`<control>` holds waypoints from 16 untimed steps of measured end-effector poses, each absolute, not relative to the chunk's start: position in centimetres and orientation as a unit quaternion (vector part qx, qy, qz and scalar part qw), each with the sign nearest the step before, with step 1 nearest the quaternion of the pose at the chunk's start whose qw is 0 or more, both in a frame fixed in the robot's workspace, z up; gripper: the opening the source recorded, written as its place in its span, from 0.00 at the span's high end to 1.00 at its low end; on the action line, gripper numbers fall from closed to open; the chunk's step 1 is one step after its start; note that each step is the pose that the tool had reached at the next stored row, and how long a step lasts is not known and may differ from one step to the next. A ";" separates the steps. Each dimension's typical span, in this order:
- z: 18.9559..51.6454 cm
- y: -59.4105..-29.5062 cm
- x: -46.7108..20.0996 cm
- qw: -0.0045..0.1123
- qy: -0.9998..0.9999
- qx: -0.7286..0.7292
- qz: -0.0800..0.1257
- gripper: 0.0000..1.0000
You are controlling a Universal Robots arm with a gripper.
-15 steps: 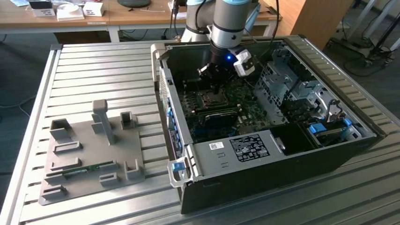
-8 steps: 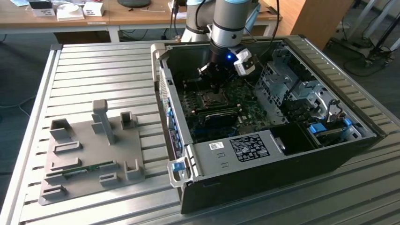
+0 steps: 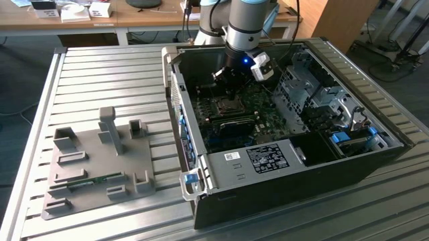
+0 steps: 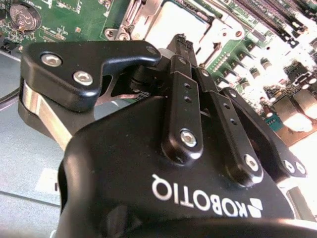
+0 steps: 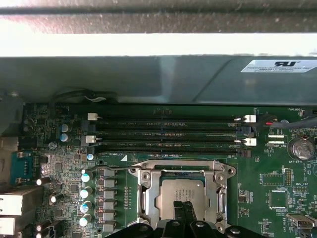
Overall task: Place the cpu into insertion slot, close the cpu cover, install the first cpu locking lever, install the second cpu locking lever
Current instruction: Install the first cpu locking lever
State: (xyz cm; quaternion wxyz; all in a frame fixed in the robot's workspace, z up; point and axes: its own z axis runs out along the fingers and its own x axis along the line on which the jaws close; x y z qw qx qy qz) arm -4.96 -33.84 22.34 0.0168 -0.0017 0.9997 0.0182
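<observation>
We record an open black computer case lying on a slatted metal surface. Inside it, a grey drive cage sits toward the exterior view's right. On the exterior view's left, a grey fixture plate carries a green memory stick. The first wrist view shows long black memory slots and a coin battery.

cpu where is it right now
In the first wrist view the cpu sits framed in the window of the cpu cover on the green board, beside the long black memory slots, with the shut gripper over it.
</observation>
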 end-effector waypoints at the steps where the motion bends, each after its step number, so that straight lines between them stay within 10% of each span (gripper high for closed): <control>1: 22.4 -33.8 -5.0 0.017 1.000 -0.002 0.018 0.89; 16: 22.9 -33.8 -6.4 0.018 1.000 -0.002 0.018 0.89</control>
